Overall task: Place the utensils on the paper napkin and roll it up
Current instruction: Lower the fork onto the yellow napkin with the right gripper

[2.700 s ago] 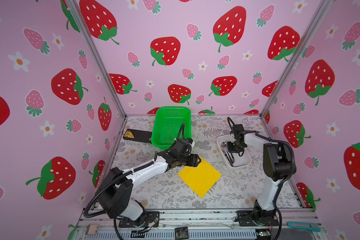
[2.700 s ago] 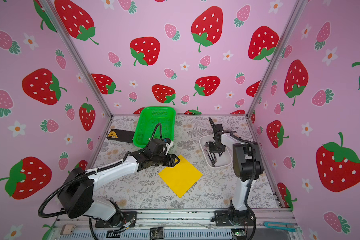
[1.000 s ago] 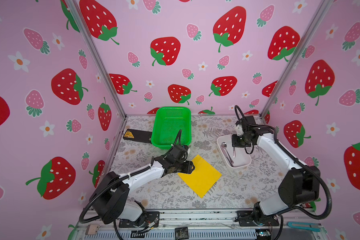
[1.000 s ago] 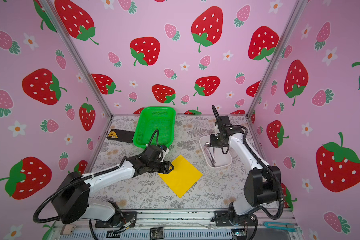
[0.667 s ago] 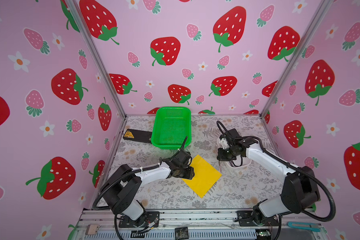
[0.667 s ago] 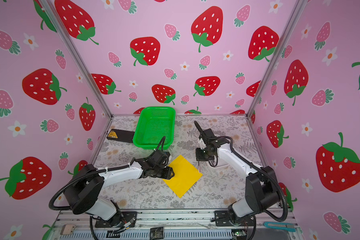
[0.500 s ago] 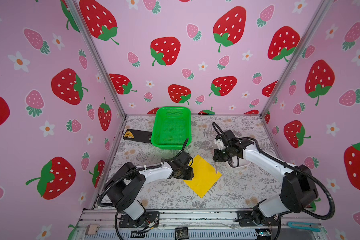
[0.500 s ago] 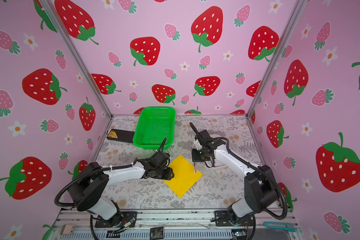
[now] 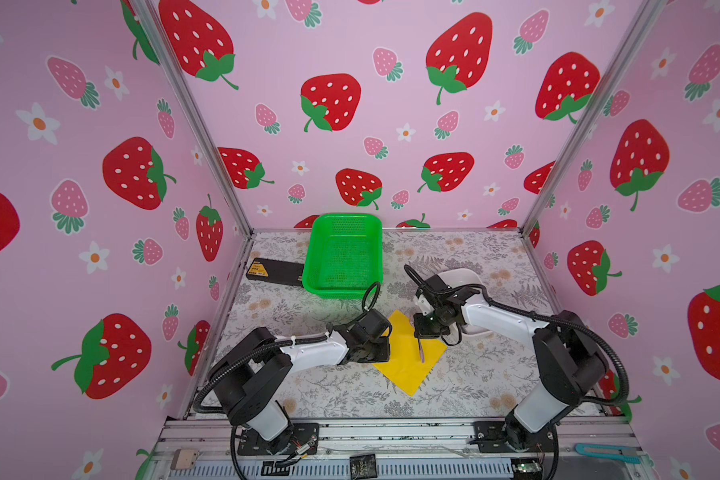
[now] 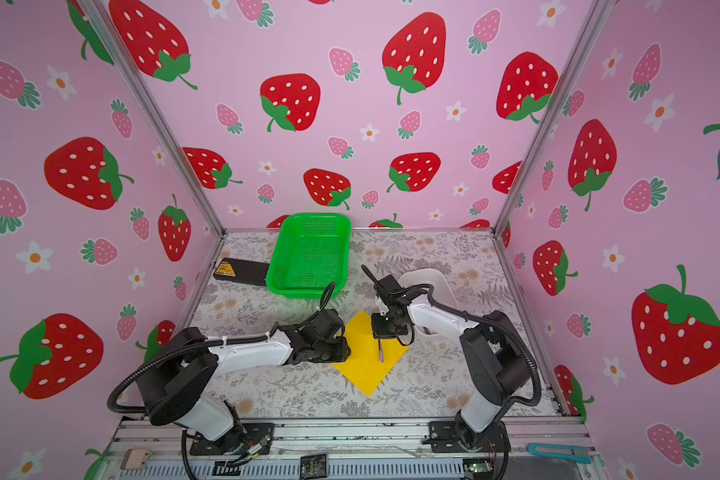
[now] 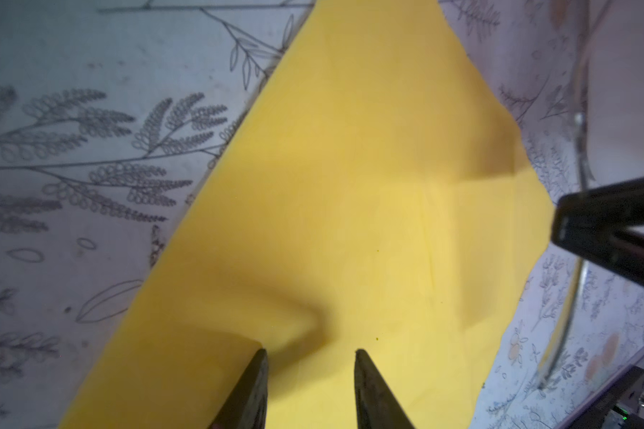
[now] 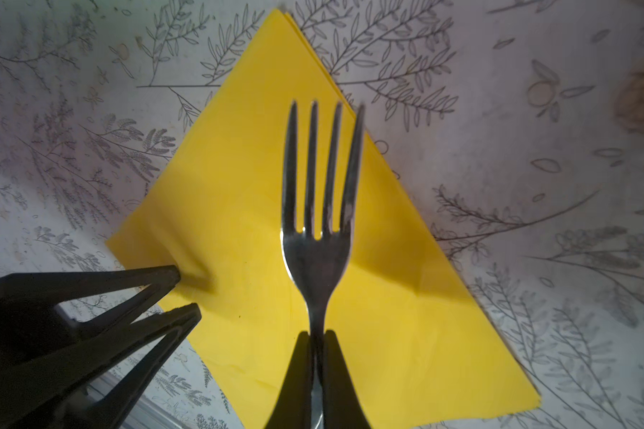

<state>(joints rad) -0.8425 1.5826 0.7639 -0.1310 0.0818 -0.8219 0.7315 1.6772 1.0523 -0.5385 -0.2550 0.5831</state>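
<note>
The right fingers (image 12: 296, 375) are gripping the fork (image 12: 318, 185) over the paper napkin (image 12: 238, 185). The left fingers (image 11: 250, 401) are resting apart on its edge.

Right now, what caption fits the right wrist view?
Right end effector holds a fork over the yellow napkin; left end effector rests at its edge.

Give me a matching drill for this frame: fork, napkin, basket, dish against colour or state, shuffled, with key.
Things:
1. fork
2. napkin
3. basket
4. dish

Colour or state:
A. green
B. white
C. yellow, lying flat
D. silver, clamped in the right tool

Pairs: 1-D, 2-C, 3-A, 4-B
</note>
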